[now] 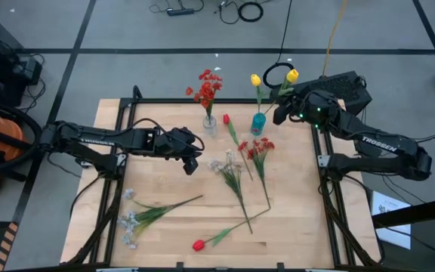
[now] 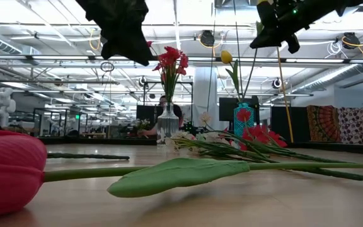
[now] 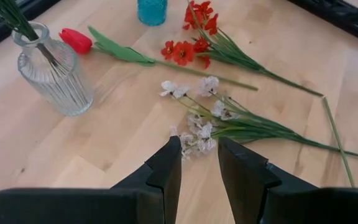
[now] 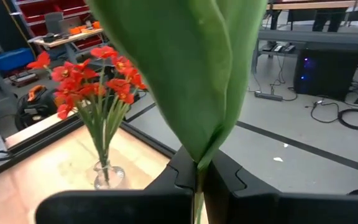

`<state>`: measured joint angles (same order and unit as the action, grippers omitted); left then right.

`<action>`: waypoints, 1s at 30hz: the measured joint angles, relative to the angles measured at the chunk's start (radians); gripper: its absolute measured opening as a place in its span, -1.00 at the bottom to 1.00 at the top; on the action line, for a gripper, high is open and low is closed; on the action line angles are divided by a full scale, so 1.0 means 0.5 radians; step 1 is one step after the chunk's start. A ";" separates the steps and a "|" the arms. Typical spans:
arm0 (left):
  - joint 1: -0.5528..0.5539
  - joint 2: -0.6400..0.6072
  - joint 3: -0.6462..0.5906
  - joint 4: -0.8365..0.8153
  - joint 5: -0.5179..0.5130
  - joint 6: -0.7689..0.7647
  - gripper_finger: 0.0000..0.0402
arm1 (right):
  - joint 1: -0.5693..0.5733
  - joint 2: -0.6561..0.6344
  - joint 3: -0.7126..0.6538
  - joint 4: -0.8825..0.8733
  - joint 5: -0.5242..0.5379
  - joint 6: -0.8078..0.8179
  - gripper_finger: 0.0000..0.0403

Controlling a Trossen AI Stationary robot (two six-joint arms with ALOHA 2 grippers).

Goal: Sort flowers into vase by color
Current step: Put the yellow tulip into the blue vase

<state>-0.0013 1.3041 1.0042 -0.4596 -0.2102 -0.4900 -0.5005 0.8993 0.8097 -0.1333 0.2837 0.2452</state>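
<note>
My right gripper (image 1: 280, 106) is shut on a yellow tulip (image 1: 292, 75) high over the table's far right. The tulip's stem slants down toward a teal vase (image 1: 258, 123) that holds another yellow tulip (image 1: 256, 79). A clear glass vase (image 1: 210, 125) beside it holds red flowers (image 1: 208, 87). My left gripper (image 3: 199, 146) is open above a white spray (image 3: 207, 127) at mid-table and touches nothing. A red tulip (image 1: 226, 119), a red cluster (image 1: 259, 147), a second white spray (image 1: 131, 219) and another red tulip (image 1: 198, 245) lie flat on the wood. My right gripper pinches the yellow tulip's thin stem (image 4: 197, 196) between its two fingers, just below a broad green leaf (image 4: 191, 74). It comes from the table's right and lies across the stem. The tulip is lifted clear of the table and tilted. I cannot tell whether its lower end is inside the teal vase.
A black frame rail (image 1: 202, 100) borders the wooden table (image 1: 165, 181). Loose stems fan out from mid-table toward the near edge (image 1: 248, 200). Bare wood shows left of the glass vase and along the right side. Cables (image 1: 248, 11) lie on the floor beyond the table.
</note>
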 joint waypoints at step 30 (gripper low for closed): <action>-0.001 0.000 0.000 0.003 -0.007 -0.003 -0.44 | -0.139 -0.007 0.000 0.096 0.014 -0.055 -0.99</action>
<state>-0.0016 1.3041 1.0042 -0.4580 -0.2138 -0.4917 -0.5702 0.8959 0.8097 -0.0853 0.2905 0.2177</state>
